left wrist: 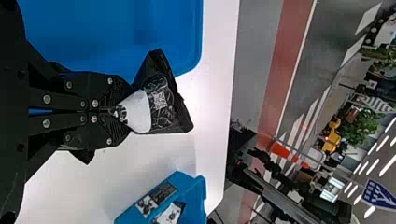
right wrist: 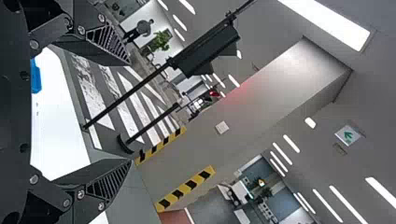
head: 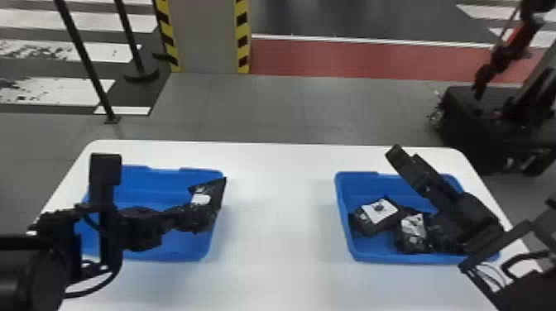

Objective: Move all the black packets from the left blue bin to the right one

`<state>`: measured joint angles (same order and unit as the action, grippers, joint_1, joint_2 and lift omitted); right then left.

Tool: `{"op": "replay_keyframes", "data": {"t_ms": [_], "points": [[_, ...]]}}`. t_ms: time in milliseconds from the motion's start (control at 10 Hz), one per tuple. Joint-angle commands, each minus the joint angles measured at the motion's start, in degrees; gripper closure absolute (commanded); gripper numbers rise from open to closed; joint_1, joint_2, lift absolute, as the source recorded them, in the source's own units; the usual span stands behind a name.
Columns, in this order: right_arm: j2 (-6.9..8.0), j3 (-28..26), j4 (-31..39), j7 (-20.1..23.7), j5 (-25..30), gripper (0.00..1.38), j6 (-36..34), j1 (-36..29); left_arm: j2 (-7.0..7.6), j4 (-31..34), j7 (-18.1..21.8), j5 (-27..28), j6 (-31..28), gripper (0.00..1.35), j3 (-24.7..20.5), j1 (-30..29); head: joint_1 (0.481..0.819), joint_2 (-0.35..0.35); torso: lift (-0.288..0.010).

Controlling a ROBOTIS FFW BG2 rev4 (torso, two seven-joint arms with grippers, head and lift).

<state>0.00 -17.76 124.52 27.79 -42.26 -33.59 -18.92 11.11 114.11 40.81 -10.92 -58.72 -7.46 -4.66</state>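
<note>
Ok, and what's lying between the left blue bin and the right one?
In the head view, just bare white table lies between the left bin and the right bin.

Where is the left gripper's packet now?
Head view, left side: the packet is in the left gripper, by the right edge of the left blue bin.

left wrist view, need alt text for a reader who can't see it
The left gripper pinches a black packet with a white patch, near a corner of the left blue bin. The right blue bin stands farther along the white table, with grey floor beyond.
</note>
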Motion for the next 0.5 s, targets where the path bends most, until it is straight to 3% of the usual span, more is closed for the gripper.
{"op": "replay_keyframes", "data": {"t_ms": [0,400], "points": [[0.05,0.71,-0.14,0.51,-0.01,0.31,-1.84,0.64,0.31,6.90,1.64,-1.03,-1.60,1.19,0.35,-1.94,0.695,-0.030,-0.110],[0.05,4.75,-1.12,2.27,1.04,0.31,-7.33,3.88,-0.56,7.74,6.57,-0.50,1.21,1.19,7.82,3.40,0.695,-0.065,-0.110]]}}
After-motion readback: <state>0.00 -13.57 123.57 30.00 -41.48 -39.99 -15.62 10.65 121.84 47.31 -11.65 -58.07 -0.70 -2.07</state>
